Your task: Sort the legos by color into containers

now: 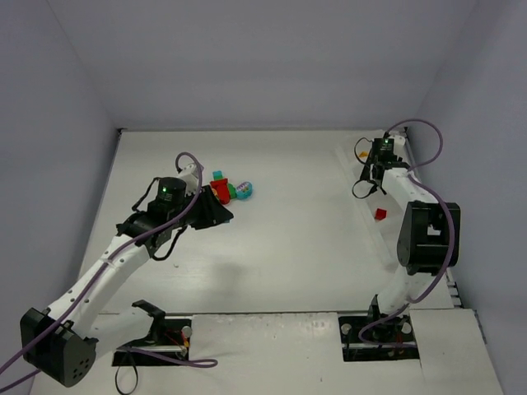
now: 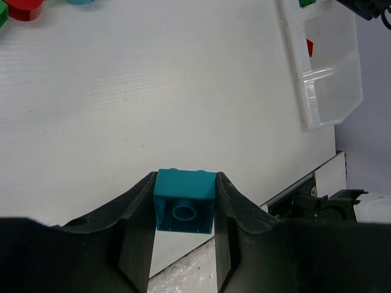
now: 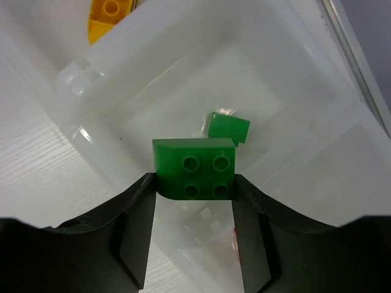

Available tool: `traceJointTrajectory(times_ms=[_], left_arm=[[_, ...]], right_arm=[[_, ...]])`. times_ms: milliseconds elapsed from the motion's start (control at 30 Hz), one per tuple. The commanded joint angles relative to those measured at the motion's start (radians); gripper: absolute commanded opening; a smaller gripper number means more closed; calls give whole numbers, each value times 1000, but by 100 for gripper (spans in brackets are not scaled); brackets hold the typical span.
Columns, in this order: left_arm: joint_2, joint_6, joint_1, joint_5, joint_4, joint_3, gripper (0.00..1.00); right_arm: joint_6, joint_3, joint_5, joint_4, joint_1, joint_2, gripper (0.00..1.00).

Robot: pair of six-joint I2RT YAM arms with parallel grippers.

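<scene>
My left gripper [image 2: 185,186] is shut on a teal-blue lego [image 2: 184,204] and holds it above the bare table, just in front of the loose pile [image 1: 228,188] of red, green and teal legos. My right gripper [image 3: 192,182] is shut on a green lego [image 3: 194,166], studs up, over a compartment of the translucent white tray [image 3: 287,91]. A smaller green lego [image 3: 228,127] lies in that compartment. A yellow lego [image 3: 110,13] lies in the neighbouring one. In the top view the left gripper [image 1: 219,212] is mid-left and the right gripper [image 1: 371,176] is at the tray's far end.
The tray [image 1: 389,240] runs along the table's right side; a red lego [image 1: 380,214] lies in a middle compartment. The left wrist view shows the tray's near end [image 2: 327,91], the red lego [image 2: 310,47], and a red lego [image 2: 24,7] from the pile.
</scene>
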Motion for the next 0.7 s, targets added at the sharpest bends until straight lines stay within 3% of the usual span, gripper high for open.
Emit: traceJointTrajectory(times_ms=[0,133,167,233,267,367,600,667], left_arm=[[-23,-14,-5,-11,25,6,0],[-24,-14,-5,-13,22,7,0],[-24,-14,-5,-11,22,7,0],[-26,-14,-5,-13,22,9,0],[-26,-13,-3,-14,22,9,0],[-21,-13,-5,-16,23,10,0],[10,-11,-5,-13,34,47,0],[26,-14,-5,-11,42,61,0]], right_arm=[[-69,54,-23,36,-3,20,22],[-91,75,-56,79,-20,45,34],[-107,75,-63,92,-20,43,46],[-123,78,-90,94,-20,36,58],[-131,74,-98,98,-18,28,71],[-146,54,-125,103,-15,-24,87],[-181,-34,-214,135,9,-220,86],[-183,-54,-338,144,20,-305,82]])
